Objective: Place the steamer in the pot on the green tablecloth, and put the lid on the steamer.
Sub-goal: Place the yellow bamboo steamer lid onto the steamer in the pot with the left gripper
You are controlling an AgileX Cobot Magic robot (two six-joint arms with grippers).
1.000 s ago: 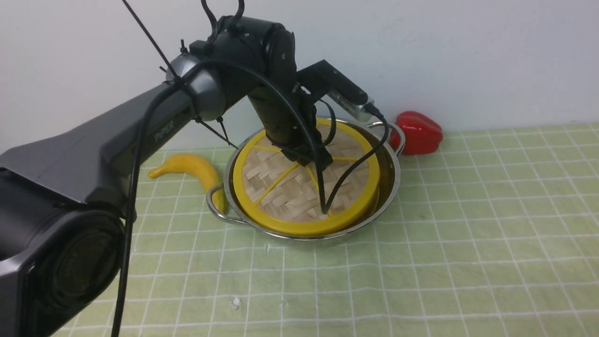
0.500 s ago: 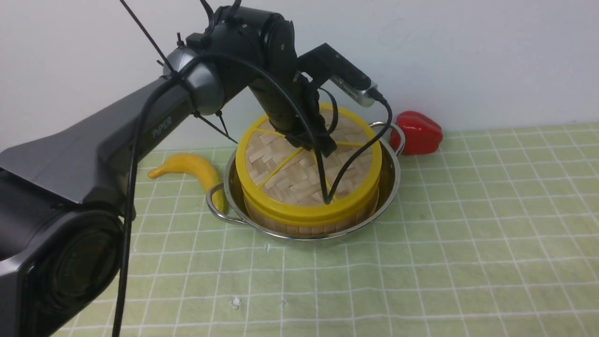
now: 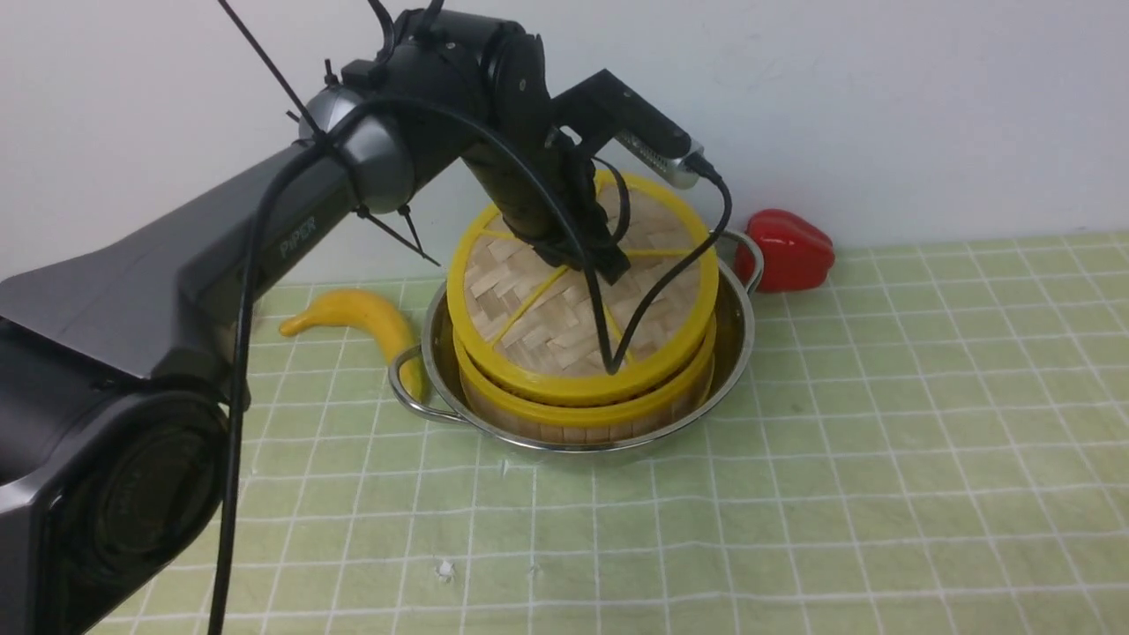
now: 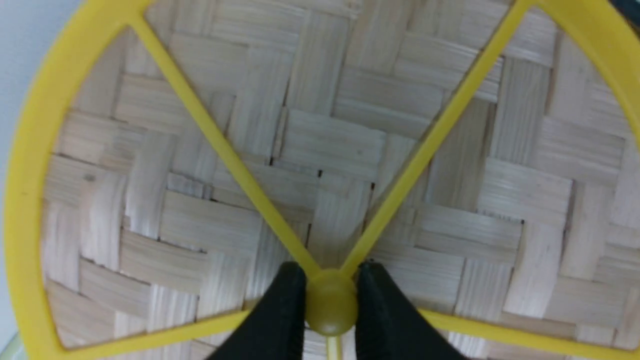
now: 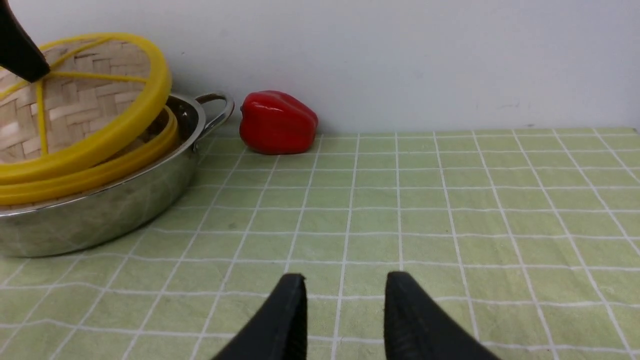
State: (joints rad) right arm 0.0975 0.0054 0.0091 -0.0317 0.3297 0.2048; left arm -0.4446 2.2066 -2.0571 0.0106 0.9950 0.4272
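1. Lifted since the earlier front frame, the lid (image 3: 547, 309) hangs tilted at centre above the steamer (image 3: 582, 416). The steamer sits in the pot (image 3: 736, 344) on the green tablecloth (image 3: 838, 459).
2. Left wrist: the left tool (image 4: 330, 280) pinches the lid's yellow knob (image 4: 331, 310) at bottom centre.
3. Right wrist: the right tool (image 5: 345, 292) stands spread and empty at bottom centre, over the cloth. A red pepper (image 5: 277, 121) lies beside the pot, upper left.
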